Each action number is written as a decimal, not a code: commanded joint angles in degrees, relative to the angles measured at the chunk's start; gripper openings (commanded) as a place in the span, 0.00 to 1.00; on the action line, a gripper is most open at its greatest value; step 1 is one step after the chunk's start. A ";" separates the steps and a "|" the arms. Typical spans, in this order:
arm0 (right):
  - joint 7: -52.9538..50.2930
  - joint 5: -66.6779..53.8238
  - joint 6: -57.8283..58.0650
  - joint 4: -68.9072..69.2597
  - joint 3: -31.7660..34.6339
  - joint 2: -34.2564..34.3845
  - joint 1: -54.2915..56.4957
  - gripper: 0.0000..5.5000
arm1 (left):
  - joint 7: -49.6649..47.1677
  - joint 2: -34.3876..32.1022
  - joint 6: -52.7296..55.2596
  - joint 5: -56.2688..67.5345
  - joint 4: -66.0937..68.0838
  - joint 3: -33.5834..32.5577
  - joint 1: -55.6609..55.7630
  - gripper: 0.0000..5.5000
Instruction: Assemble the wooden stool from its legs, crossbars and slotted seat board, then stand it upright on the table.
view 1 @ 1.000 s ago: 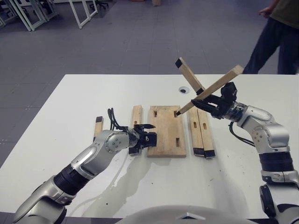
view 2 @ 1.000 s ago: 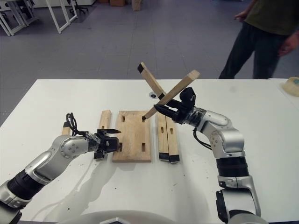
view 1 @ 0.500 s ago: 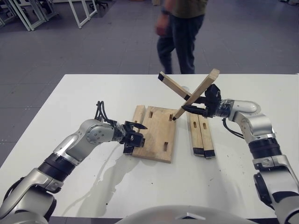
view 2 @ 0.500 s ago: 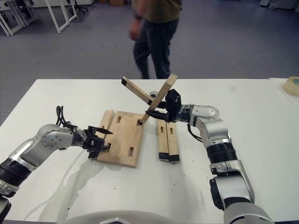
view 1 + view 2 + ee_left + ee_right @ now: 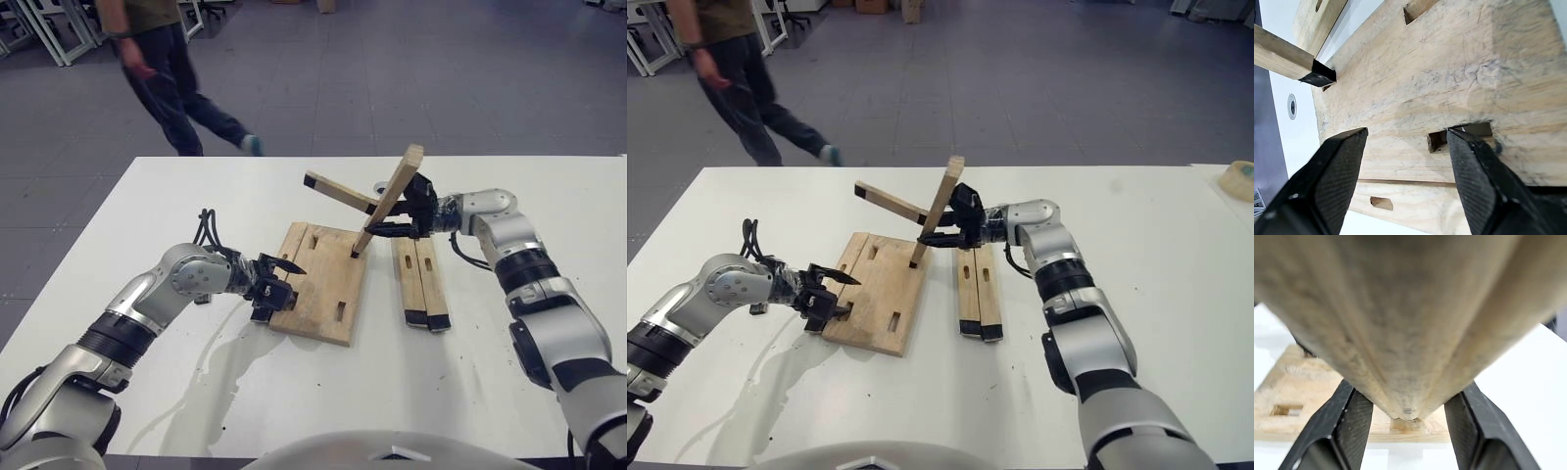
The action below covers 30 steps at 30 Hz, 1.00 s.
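Your right gripper (image 5: 395, 224) pinches the pale crossed wooden legs (image 5: 394, 189), left gripper (image 5: 277, 284) spread: tilted, they may skid the slotted wooden board (image 5: 328, 279)

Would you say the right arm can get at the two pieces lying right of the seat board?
Probably not yet: the right gripper is shut on the crossed legs, though nothing covers the two pieces below it.
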<state>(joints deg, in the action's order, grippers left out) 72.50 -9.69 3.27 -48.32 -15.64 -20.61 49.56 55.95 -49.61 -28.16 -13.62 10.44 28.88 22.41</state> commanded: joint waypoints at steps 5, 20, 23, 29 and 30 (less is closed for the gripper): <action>-2.97 7.66 4.19 -17.76 -2.10 4.34 6.05 0.37 | 2.46 2.17 -1.78 -1.49 3.16 2.08 -2.32 0.54; -1.74 3.87 13.80 -23.13 6.41 4.35 7.34 0.37 | 2.42 3.65 0.47 -0.78 0.04 -0.14 -5.65 0.54; -0.89 4.93 11.48 -22.34 6.01 4.06 6.34 0.37 | 2.22 3.98 1.05 -1.17 0.16 -0.36 -5.53 0.54; -0.30 4.98 6.78 -18.40 6.73 4.16 4.22 0.37 | 1.48 4.01 2.68 -1.64 -0.89 -0.99 -6.58 0.54; -0.17 4.44 6.74 -17.76 7.31 3.98 4.07 0.43 | 1.58 4.06 2.73 -1.61 -0.87 -0.99 -6.59 0.54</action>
<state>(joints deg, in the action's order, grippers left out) 73.44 -7.44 9.27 -65.81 -7.79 -16.55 56.43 55.70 -47.36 -25.90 -13.73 8.97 24.78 18.83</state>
